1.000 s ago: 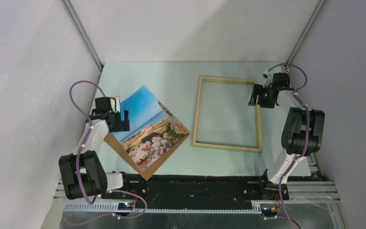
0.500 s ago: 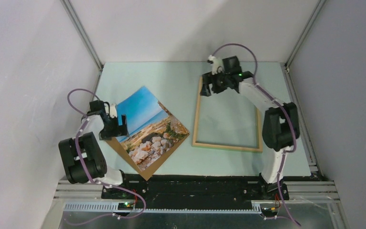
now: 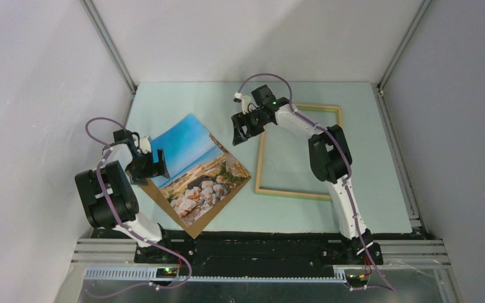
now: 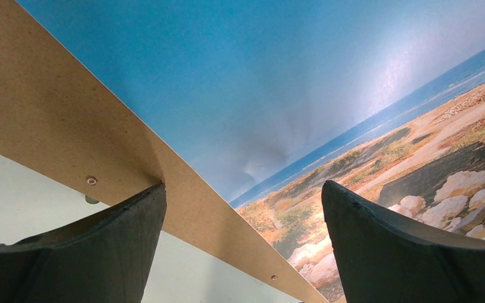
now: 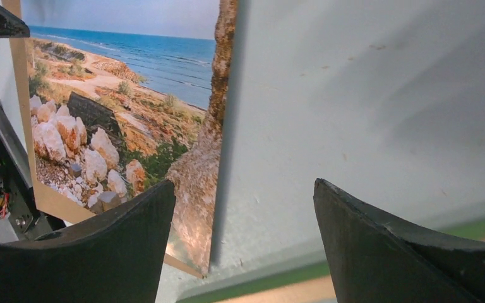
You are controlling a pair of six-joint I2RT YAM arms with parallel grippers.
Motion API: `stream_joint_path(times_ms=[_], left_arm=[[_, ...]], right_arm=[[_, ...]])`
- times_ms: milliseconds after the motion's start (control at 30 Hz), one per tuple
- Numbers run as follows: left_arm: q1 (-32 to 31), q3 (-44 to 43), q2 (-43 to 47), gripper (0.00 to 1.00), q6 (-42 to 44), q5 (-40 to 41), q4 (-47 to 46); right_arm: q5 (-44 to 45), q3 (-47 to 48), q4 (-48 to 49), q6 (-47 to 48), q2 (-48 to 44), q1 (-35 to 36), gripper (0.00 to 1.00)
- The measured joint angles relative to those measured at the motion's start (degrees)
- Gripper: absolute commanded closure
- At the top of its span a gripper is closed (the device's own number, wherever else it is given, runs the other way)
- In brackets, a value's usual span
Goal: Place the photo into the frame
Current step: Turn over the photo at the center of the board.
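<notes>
White links (image 3: 295, 121), black joints (image 3: 328, 155), purple cables (image 3: 93, 126); the left gripper (image 4: 243, 192) and right gripper (image 5: 245, 189) are black.

Seen from overhead, my right arm (image 3: 303, 126) crosses the frame (image 3: 300, 192), hiding its far-left corner and part of the far rail. The left gripper (image 3: 153, 169) covers the left corner of the photo (image 3: 196, 170); whether it touches the print, I cannot tell from that view. My left wrist camera cuts the photo off at its top and right edges. My right wrist camera catches the frame only as a green sliver along the bottom, partly behind the right fingers (image 5: 391, 252).
</notes>
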State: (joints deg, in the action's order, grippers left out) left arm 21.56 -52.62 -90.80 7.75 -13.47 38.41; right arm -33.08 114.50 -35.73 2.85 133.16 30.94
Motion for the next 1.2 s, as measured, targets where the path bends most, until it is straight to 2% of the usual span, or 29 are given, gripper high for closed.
stream_joint_path(times_ms=[633, 900, 1200], left_arm=[[0.76, -2.93, -3.06, 0.04, -0.22, -1.92, 2.78], [0.76, -3.48, -3.63, 0.05, -0.26, -2.16, 3.19], [-0.46, -3.78, -4.02, 0.06, -0.83, -3.93, 2.43]], right_arm=[[-11.82, 7.45, 0.59, -8.44, 10.54, 1.57, 0.19], [-16.55, 11.54, 1.66, -12.63, 14.27, 2.58, 0.24], [-21.09, 11.65, 3.89, -17.20, 15.76, 3.98, 0.31]])
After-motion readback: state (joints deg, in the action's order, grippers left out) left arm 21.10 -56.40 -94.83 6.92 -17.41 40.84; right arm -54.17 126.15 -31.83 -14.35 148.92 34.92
